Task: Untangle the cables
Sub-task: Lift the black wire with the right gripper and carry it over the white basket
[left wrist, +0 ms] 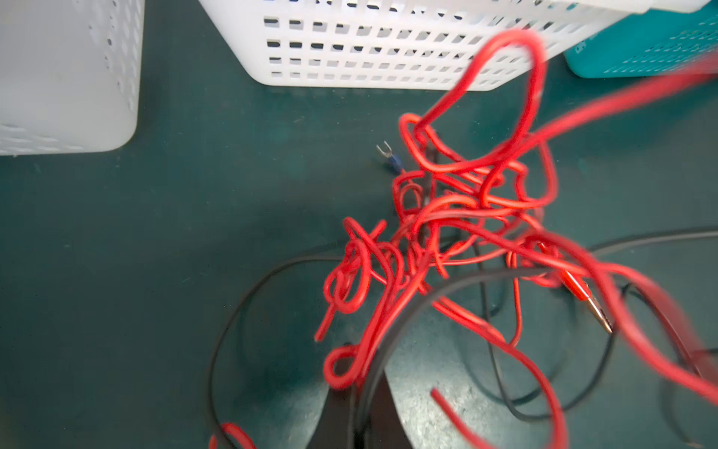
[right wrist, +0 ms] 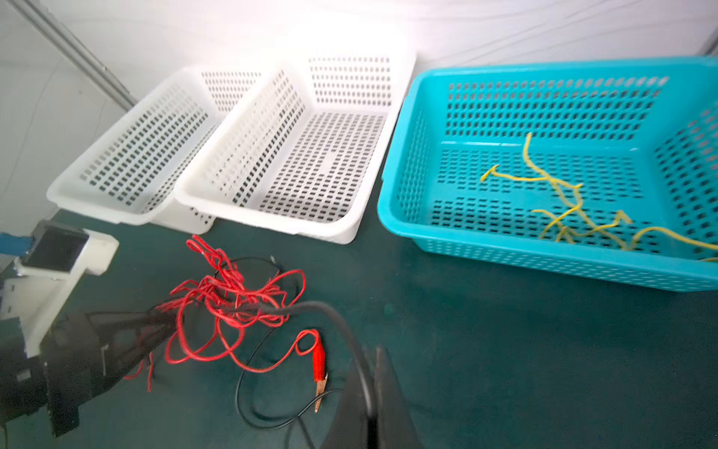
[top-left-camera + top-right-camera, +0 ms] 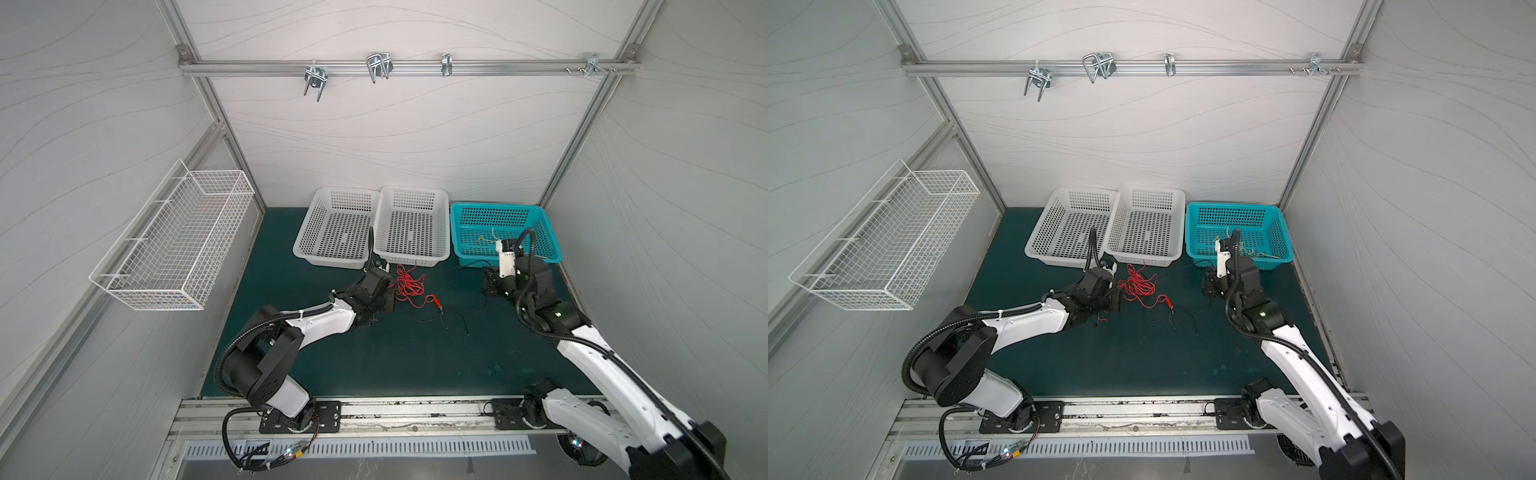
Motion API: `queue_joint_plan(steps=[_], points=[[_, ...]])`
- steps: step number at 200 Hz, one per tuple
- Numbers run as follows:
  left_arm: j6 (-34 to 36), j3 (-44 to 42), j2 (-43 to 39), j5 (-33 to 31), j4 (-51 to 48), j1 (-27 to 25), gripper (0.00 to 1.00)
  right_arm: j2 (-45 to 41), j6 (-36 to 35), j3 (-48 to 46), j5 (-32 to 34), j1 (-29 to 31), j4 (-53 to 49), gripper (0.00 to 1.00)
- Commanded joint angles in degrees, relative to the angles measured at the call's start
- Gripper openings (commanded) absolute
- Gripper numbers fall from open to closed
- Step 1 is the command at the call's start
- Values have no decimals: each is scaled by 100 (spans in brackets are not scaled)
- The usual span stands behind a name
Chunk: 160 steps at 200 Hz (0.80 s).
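Right wrist view: right gripper [image 2: 369, 412] seemingly pinches black cable [image 2: 330, 315].

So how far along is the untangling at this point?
Done: the yellow cable lies alone in the teal basket. In hand: the right gripper is shut on the black cable, the left gripper on black strand too. Left: the red cable is knotted; both white baskets hold nothing.

Three plastic baskets [image 3: 336, 226] stand in a row along the back wall. A tangled cable bundle [image 3: 409, 284] lies on the mat [image 3: 395, 357] just before the middle basket [image 3: 411, 224]. A separate wire [image 2: 563, 202] lies in the rightmost basket [image 2: 408, 163]. A wire basket [image 3: 174, 241] hangs on the left wall.
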Motion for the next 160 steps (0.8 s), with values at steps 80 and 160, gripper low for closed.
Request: queue_joint_plan(steps=[80,160], points=[[155,37,-85,-95,48,84,21,-1212,124,-98,746,-571,-682,0],[190,-209,-361,-328,81,101,47,-1265,135,391,445,-565,-831,0]])
